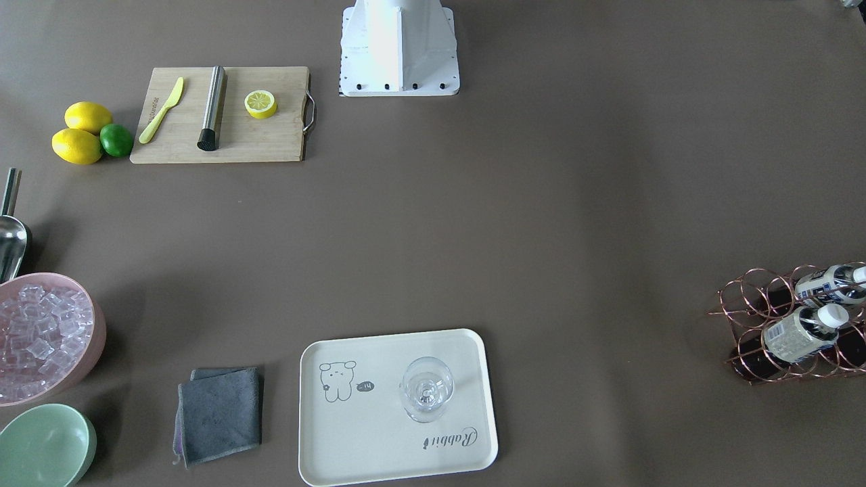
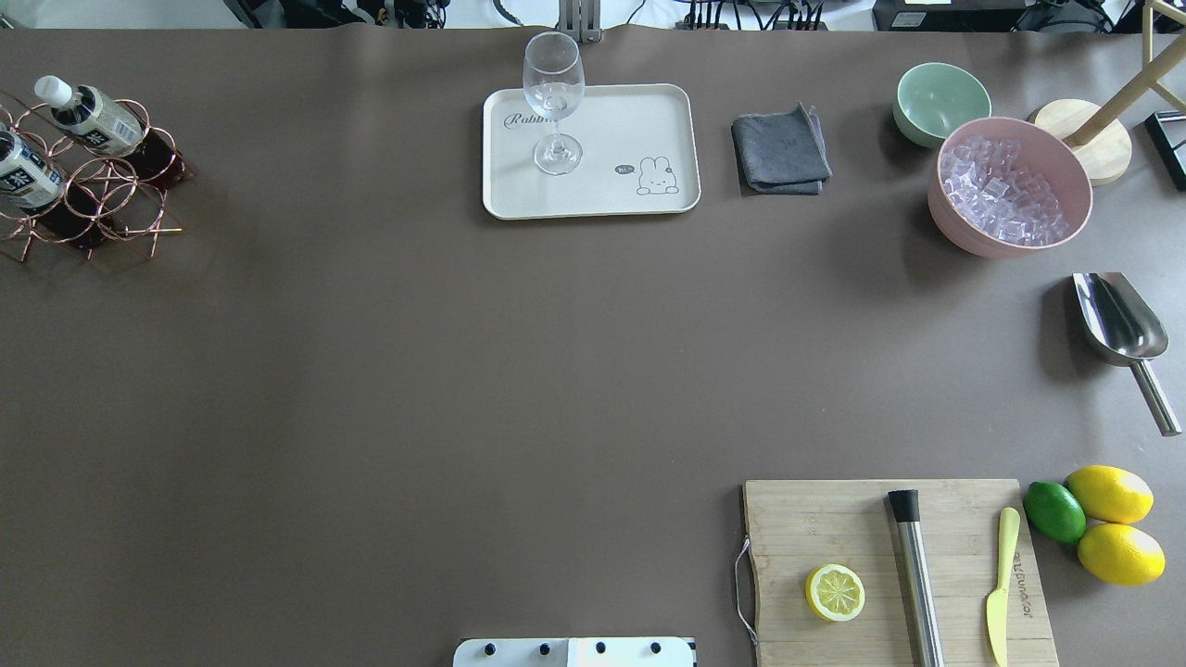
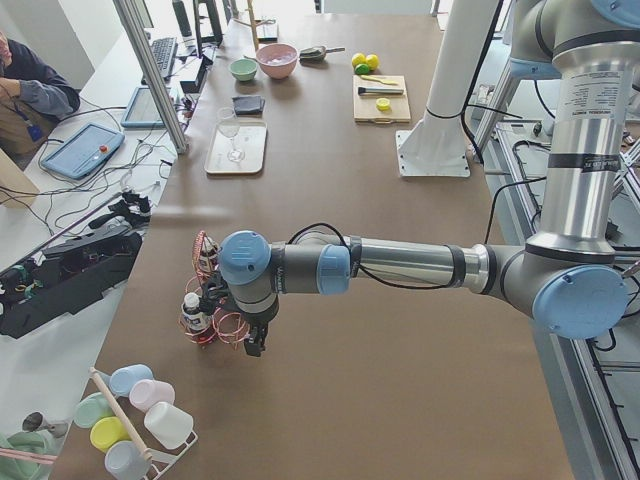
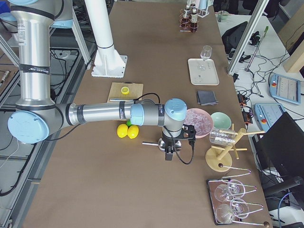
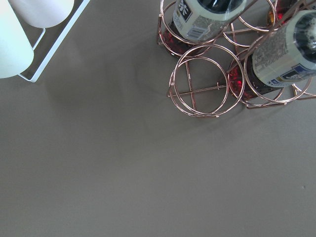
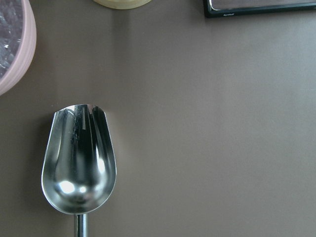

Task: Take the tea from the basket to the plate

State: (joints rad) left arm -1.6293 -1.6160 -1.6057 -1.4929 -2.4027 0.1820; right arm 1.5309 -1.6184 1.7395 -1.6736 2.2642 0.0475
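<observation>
Three tea bottles [image 1: 805,333] [image 1: 829,283] lie in the copper wire basket [image 1: 747,292] at the table's end on my left. They also show in the overhead view [image 2: 88,116] [image 2: 23,176] and the left wrist view [image 5: 286,54] [image 5: 207,15]. The cream plate [image 1: 379,433] holds only a clear glass [image 1: 426,389]. My left gripper [image 3: 255,345] hovers beside the basket [image 3: 205,300]; I cannot tell whether it is open or shut. My right gripper [image 4: 168,154] hangs over a metal scoop [image 6: 79,158]; I cannot tell its state either.
A cutting board [image 2: 889,574] carries a lemon half [image 2: 835,592], a steel muddler [image 2: 915,574] and a yellow knife [image 2: 1001,584]. Lemons and a lime [image 2: 1054,511] lie beside it. A pink ice tub [image 2: 1010,185], green bowl [image 2: 940,100] and grey cloth [image 2: 780,148] stand near the plate.
</observation>
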